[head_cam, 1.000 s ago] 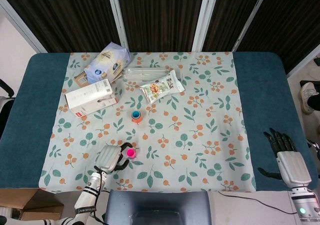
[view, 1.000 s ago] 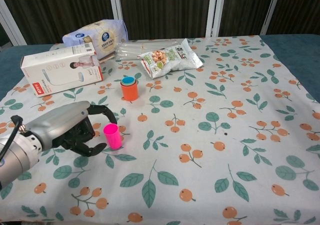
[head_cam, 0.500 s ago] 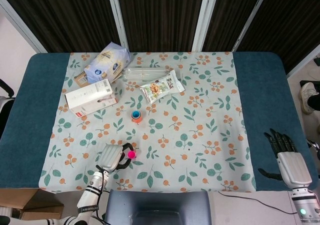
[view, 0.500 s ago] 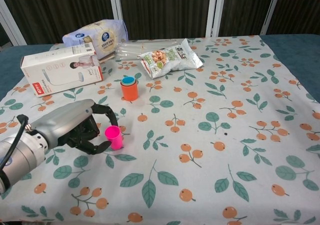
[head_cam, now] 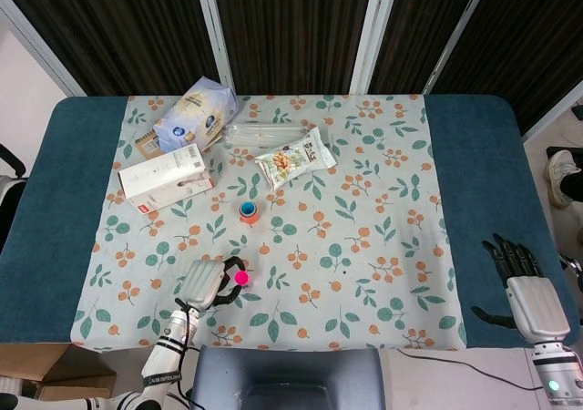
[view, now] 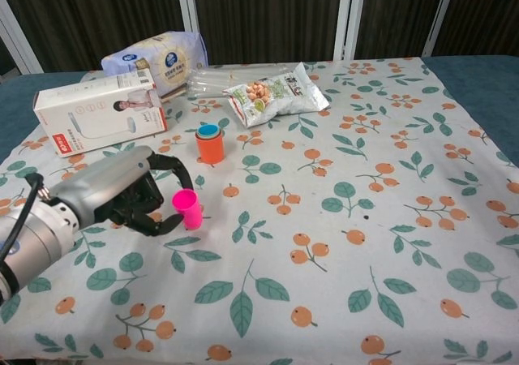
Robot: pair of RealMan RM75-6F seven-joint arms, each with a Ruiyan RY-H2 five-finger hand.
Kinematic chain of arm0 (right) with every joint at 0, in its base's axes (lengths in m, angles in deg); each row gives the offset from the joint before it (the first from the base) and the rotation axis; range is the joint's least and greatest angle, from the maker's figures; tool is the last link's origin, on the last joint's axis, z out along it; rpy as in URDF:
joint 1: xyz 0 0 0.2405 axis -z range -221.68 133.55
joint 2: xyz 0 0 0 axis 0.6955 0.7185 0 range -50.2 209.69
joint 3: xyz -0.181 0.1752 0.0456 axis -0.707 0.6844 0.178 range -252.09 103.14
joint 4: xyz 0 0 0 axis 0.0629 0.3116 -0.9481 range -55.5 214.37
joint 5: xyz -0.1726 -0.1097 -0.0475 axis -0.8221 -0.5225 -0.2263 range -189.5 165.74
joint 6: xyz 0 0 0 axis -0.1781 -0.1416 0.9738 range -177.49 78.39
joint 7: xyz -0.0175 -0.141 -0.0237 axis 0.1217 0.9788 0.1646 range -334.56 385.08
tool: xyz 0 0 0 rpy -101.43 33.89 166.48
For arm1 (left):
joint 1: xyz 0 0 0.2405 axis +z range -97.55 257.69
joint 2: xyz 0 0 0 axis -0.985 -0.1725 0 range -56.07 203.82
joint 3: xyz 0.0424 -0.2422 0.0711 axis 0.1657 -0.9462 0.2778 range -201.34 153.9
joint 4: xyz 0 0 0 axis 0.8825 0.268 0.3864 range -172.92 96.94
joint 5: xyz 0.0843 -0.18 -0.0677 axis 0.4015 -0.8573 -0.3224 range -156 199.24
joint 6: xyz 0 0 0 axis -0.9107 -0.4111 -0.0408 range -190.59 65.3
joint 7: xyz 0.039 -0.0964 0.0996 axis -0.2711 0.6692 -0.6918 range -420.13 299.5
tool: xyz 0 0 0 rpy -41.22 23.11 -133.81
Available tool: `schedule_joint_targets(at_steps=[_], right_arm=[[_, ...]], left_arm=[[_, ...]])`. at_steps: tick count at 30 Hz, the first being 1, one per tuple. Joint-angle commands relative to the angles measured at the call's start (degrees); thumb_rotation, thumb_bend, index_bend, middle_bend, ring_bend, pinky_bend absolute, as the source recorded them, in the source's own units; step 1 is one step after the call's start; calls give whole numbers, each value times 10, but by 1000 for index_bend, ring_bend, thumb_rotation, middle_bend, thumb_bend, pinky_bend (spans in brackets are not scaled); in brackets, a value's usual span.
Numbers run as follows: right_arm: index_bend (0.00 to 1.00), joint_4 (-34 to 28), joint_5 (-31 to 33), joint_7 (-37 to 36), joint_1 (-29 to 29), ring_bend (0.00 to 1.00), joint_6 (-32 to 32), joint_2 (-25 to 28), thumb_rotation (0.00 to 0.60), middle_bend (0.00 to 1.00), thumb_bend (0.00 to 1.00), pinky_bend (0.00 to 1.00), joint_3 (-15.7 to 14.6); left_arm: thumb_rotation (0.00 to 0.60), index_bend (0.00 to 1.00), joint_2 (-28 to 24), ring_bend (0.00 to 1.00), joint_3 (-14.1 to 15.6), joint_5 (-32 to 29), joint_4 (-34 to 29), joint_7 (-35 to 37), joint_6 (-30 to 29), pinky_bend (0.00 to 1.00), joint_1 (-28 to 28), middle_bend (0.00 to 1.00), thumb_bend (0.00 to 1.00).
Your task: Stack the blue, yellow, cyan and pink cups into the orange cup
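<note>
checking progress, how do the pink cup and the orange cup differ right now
The pink cup is in the left hand's fingers, near the front of the table; the orange cup stands free, farther back. The orange cup already has a cyan cup nested in it; the pink cup shows nothing inside. Both are upright.

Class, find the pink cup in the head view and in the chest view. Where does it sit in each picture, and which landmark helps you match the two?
Head view: pink cup low and left of centre, at the left hand.
Chest view: pink cup left of centre, by the same hand.
Shared landmark: the orange cup, farther up the cloth.
</note>
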Motion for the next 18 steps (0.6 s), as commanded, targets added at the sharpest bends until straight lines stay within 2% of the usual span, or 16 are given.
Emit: schedule_joint_targets(at_steps=[1,6,10,13,18], right_arm=[[0,0,0,-1,1,0,-1,1,600,0,140,0,0],[0,-1,-3,-4,2,0,-5,3,600,0,140,0,0],[0,-1,-3,-2,2,0,-3,2,600,0,140,0,-1],[0,-1,-3,0,1,0,-2,1,600,0,140,0,0],[0,1,5,4,-1,0,4,-1,600,0,140,0,2]], left_arm=[[600,474,-16,1000,-26,3,-16,5,-12,1000,-4,1000,358],[600,444,-42,1000,-91,-31,-26,20,-7,1000,-21,1000,357],[600,442,-42,1000,-148,-93,4,18,16,1000,-52,1000,356],[600,426,-31,1000,-175,-133,37,10,34,1000,-80,1000,357],[600,419,-1,1000,-190,-161,102,-2,49,1000,-120,1000,358]])
